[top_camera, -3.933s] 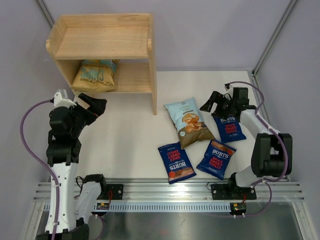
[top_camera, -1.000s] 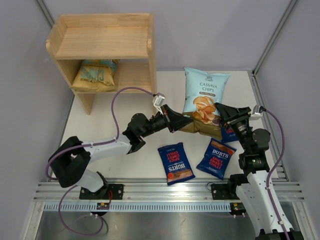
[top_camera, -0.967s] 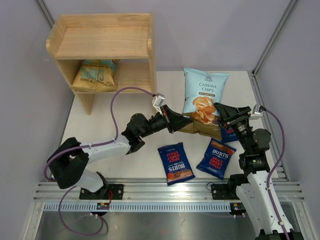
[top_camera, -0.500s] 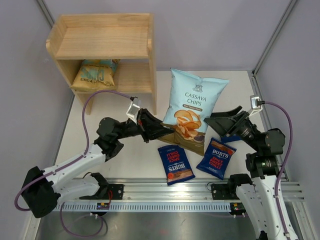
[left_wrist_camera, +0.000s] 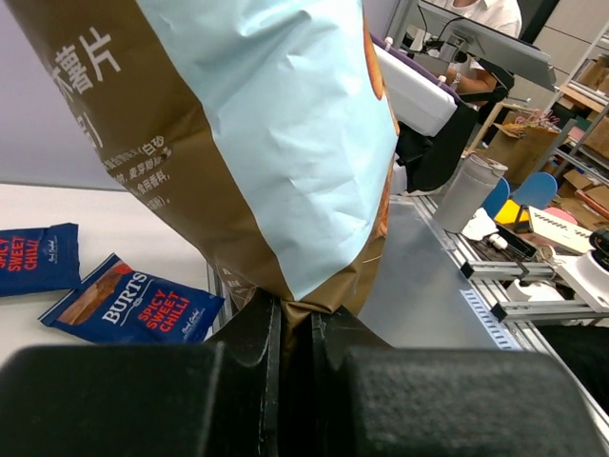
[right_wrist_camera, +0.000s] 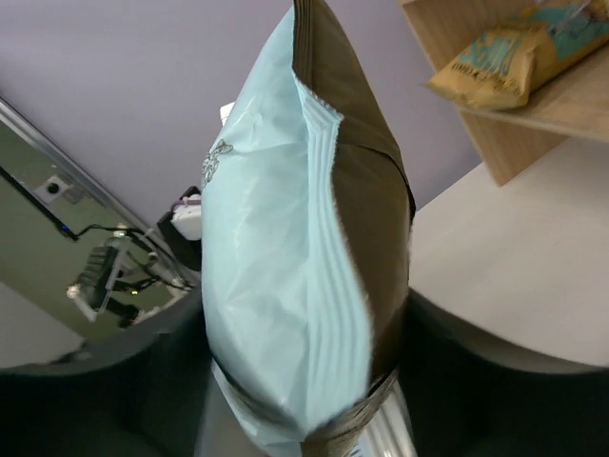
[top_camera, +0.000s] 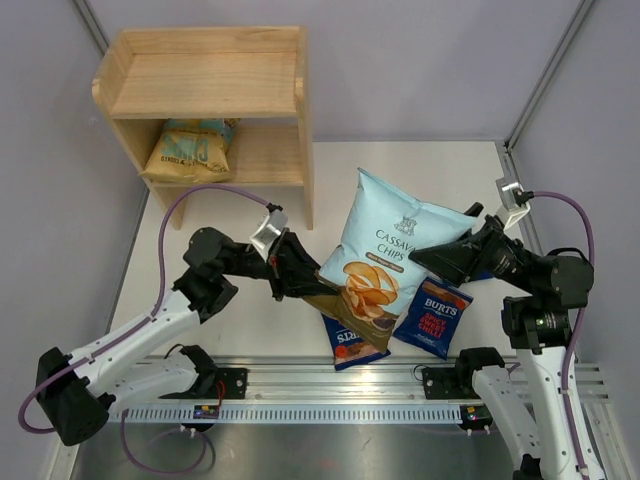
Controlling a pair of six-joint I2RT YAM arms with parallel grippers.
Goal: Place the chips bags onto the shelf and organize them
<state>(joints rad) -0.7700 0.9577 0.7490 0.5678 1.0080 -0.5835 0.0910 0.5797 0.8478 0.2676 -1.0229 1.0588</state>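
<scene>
Grip check: large light-blue crinkly chips bag (top_camera: pixel 385 255) aloft; left gripper (top_camera: pixel 310 288) pinches bottom seam, right gripper (top_camera: pixel 443 262) clamps side, likely for steadiness.

White table (top_camera: pixel 400 160), slotted metal rail (top_camera: pixel 330 413)

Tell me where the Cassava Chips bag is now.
Top view, centre: the Cassava Chips bag is held between the left pincer and right pincer, above a Burts bag.
</scene>
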